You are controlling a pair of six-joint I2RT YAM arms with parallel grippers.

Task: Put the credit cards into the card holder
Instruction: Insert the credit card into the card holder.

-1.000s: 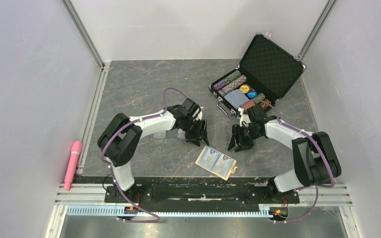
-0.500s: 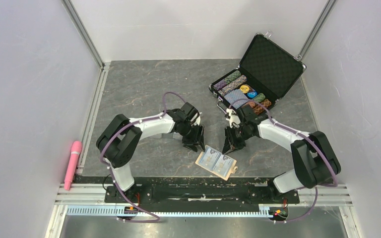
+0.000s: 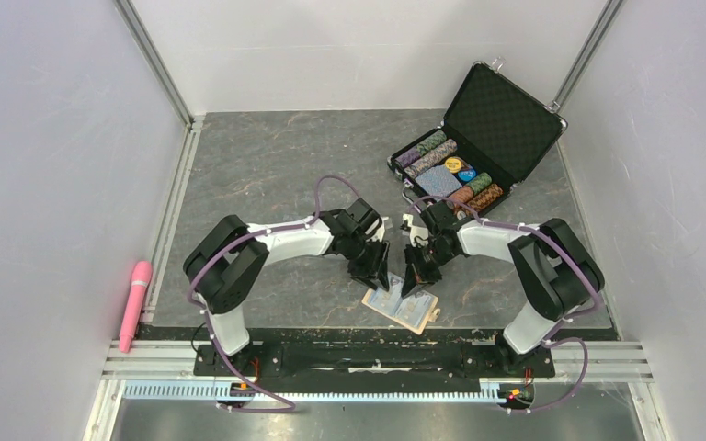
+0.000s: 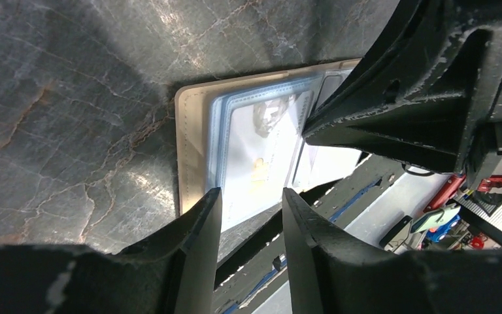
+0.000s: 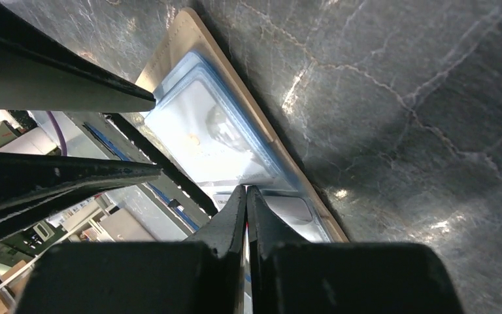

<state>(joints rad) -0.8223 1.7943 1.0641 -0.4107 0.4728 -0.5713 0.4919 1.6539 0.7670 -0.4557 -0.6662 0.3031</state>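
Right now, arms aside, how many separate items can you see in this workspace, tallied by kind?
card holder: 1, lying open
credit card: 1 clearly seen, tucked in a holder pocket; cannot tell if there are more
black chip case: 1, lid up
pink cylinder: 1, at the left edge
Total: 4

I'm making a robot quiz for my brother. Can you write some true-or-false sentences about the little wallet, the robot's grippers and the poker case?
1. The card holder lies open on the table. True.
2. The right gripper has its fingers spread wide. False: they are pressed together.
3. A credit card with a gold mark shows inside the card holder. True.
4. The poker-chip case is closed. False: its lid stands open and the chips show.
5. The left gripper has a gap between its fingers. True.
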